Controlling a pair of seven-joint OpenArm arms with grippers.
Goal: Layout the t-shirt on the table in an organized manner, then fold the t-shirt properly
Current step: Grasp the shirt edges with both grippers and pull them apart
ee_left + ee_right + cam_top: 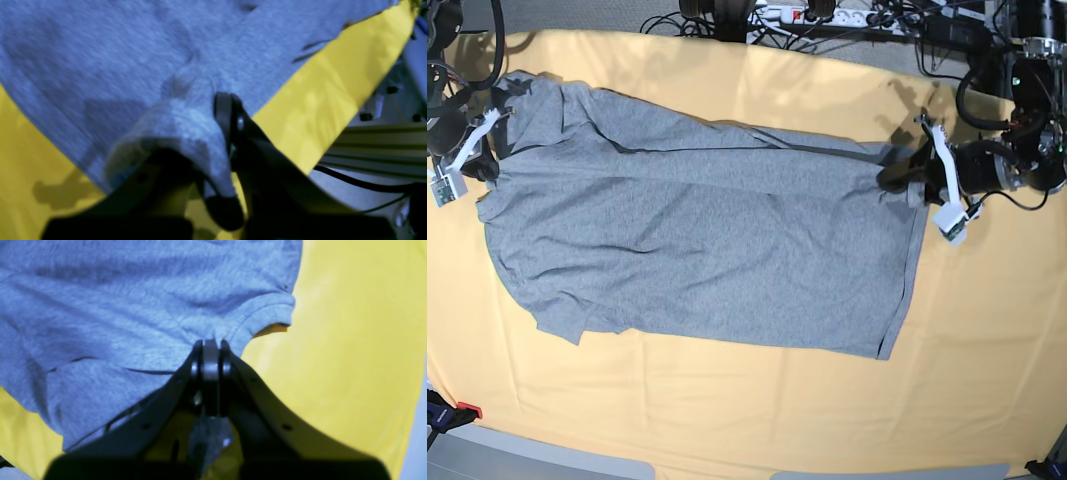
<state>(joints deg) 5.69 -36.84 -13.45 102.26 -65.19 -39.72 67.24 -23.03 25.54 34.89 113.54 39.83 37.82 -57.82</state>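
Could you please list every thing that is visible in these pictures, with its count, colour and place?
t-shirt: one, heather grey, spread across the middle of the table, its two ends pinched by the grippers.
table: one, covered in pale yellow-orange cloth, filling most of the base view.
cables: several, black, beyond the table's far edge, with a white power strip.
left gripper: one, black, at the base view's right, shut on the t-shirt's edge.
right gripper: one, black, at the base view's left, shut on the t-shirt's edge.
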